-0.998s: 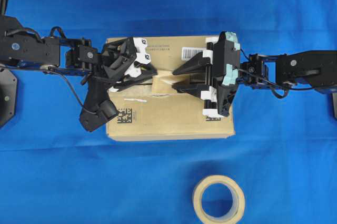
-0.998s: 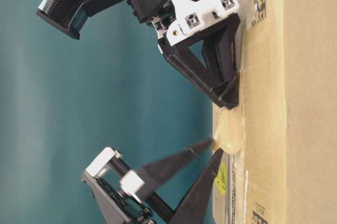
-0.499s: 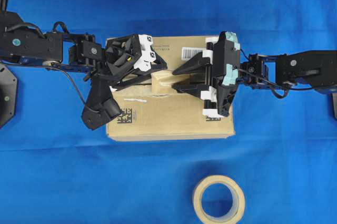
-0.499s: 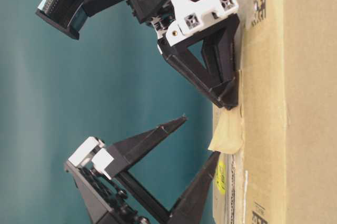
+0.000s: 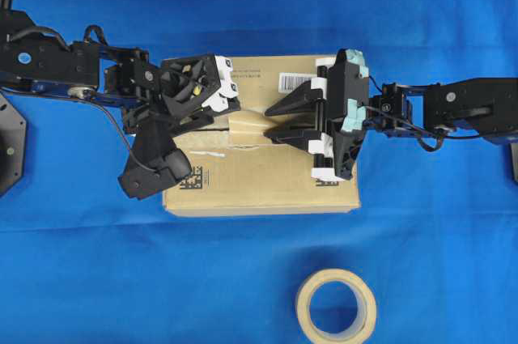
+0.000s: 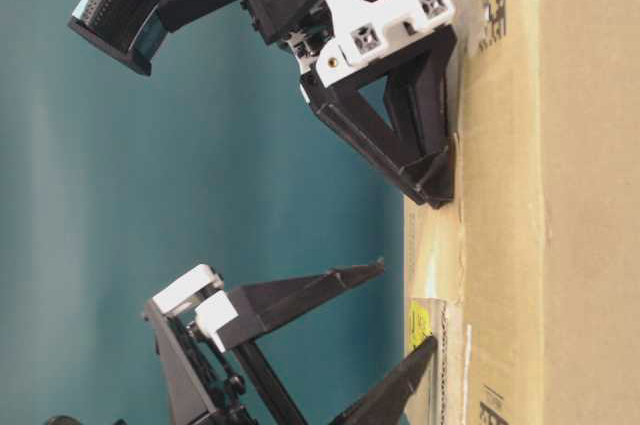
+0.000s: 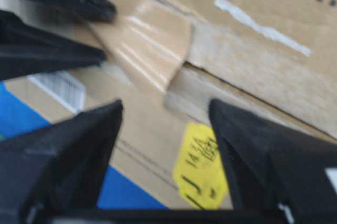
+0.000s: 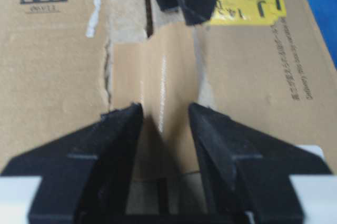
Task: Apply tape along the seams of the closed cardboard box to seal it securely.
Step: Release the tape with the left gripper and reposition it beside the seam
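Tape (image 5: 245, 127) lies on top of the cardboard box (image 5: 259, 186), near mid-width, over the seams (image 8: 109, 74). In the left wrist view the tape's free corner looks lifted and creased rather than flat. Right gripper (image 5: 273, 123) rests its tips on the tape's right end, jaws spread wide, clasping nothing. Left gripper (image 6: 405, 307) hangs at the tape's other end, jaws wide and empty; one finger nears the box top by the yellow sticker (image 7: 199, 163), the other is clear.

Risk: the unpressed edge may curl or wrinkle. A sideways swipe could drag the piece off the seam. Tape roll (image 5: 336, 307) sits well apart on the blue cloth (image 5: 437, 239).
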Action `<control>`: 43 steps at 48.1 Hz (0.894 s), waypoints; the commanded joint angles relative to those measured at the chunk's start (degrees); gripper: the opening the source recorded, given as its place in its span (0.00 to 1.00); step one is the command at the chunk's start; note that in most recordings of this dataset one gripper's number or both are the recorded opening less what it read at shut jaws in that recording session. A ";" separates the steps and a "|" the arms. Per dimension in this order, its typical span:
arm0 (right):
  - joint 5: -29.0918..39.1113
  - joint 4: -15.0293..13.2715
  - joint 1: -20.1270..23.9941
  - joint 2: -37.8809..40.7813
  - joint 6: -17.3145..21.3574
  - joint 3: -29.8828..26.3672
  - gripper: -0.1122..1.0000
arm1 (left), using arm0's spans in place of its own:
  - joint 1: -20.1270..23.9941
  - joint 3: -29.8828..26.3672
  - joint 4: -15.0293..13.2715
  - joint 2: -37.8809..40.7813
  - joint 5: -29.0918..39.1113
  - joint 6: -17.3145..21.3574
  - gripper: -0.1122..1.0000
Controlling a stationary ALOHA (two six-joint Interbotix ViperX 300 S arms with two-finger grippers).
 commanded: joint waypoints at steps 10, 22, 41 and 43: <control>-0.09 0.09 0.44 -1.05 0.09 0.00 0.55 | -0.09 -1.32 -0.09 -1.32 -0.97 -0.18 0.68; 0.18 -0.09 0.53 -9.05 -0.53 2.64 0.55 | -0.70 1.58 -0.53 -5.45 -10.99 -6.77 0.68; -5.36 -0.53 -1.93 -15.38 -1.32 3.87 0.51 | -2.64 10.63 -1.23 -13.01 -33.05 -39.29 0.63; -5.80 -0.53 -2.46 -14.94 -1.32 3.52 0.46 | -3.16 11.16 -1.23 -12.92 -35.24 -44.56 0.58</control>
